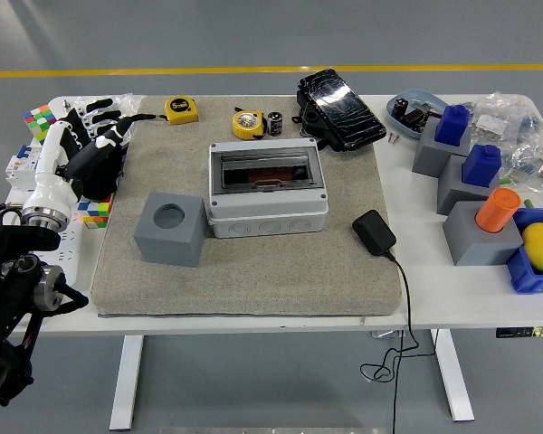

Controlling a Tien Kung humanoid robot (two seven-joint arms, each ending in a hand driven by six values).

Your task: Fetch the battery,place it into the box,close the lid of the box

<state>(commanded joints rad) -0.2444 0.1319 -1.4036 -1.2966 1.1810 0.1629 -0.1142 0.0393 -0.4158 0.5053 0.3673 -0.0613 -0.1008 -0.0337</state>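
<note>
We see our left hand [95,145] resting empty with fingers loosely spread at the left edge of the worktop [389,307], so we judge the fetch not begun. The battery [275,124] stands well off to the hand's right, just beyond the shut box [266,188]. Next we must reach it and grip it.

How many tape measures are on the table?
2: one yellow tape measure at the mat's far left edge, another tape measure beside the battery, behind the box.
</note>
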